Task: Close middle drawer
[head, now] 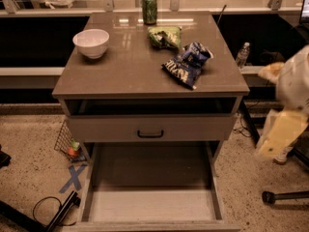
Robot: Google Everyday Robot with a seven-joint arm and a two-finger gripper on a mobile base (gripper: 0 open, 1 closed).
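The table top at the centre is smooth and half-glossy, catching light near its far edge. The middle drawer, at the bottom, has a matt pale floor and matt grey-beige walls. The bowl, upper left, looks like glazed white ceramic. The can at the top is shiny metal. Both snack bags are crinkled, glossy foil. The floor, lower left, is speckled stone. The gripper, at the right edge, looks like smooth, pale plastic.
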